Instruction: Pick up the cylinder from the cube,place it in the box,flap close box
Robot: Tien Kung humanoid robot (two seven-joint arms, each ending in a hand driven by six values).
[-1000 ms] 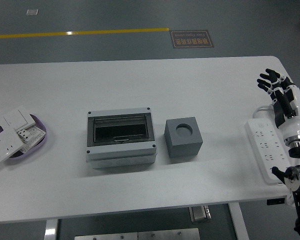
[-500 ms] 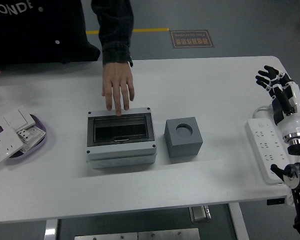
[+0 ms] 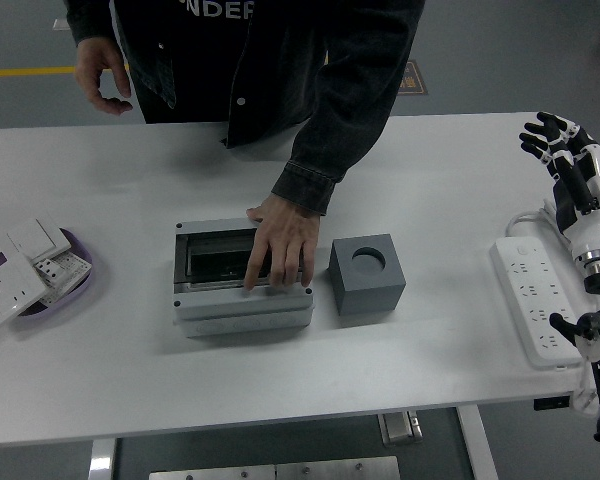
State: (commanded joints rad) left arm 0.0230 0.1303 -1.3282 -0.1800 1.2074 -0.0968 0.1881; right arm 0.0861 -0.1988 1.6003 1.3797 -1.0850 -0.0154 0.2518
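A grey box point(image 3: 210, 305) with a dark flap sits mid-table. A person in a dark jacket leans over from the far side, one hand point(image 3: 280, 250) curled at the front edge of the box's flap. To the right stands a dark grey cube point(image 3: 367, 274) with an empty round socket on top; no cylinder is visible. My right hand point(image 3: 563, 150) hovers at the table's far right edge, fingers spread, holding nothing. My left arm is out of view.
A white power strip point(image 3: 535, 302) lies at the right, just below my right hand. A purple dish point(image 3: 80, 282) with several white wall switches sits at the left. The person's other hand point(image 3: 102, 72) hangs above the table's far left.
The person has leaned further in, the hand sliding from the box's far edge onto its flap near the front. My right hand has shifted slightly up and right.
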